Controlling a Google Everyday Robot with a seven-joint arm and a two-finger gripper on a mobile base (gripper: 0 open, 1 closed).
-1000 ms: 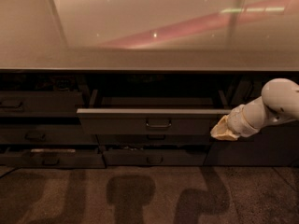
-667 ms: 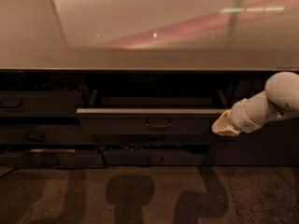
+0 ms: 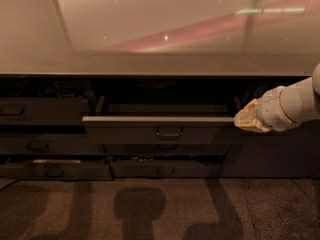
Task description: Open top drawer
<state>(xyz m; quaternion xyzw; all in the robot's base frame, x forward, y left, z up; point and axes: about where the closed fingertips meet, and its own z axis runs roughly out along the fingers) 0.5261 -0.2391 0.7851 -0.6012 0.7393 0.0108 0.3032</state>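
Observation:
The top drawer [image 3: 150, 130] stands pulled out from the middle column of the cabinet, its dark grey front carrying a rounded pull handle [image 3: 169, 132]. A pale metal rim runs along its top edge. My gripper [image 3: 246, 119] comes in from the right on a white arm and sits just off the drawer front's right end, level with the rim. It is wrapped in a pale cover.
A broad glossy countertop [image 3: 160, 29] overhangs the cabinet. Left of the open drawer are further dark drawer fronts [image 3: 35, 111], the lowest [image 3: 55, 168] slightly pulled out. Below the open drawer sits another front [image 3: 165, 168]. The floor [image 3: 150, 209] shows shadows.
The gripper and arm have risen to the level of the rim, still by the drawer front's right end. The drawer stays pulled out as before.

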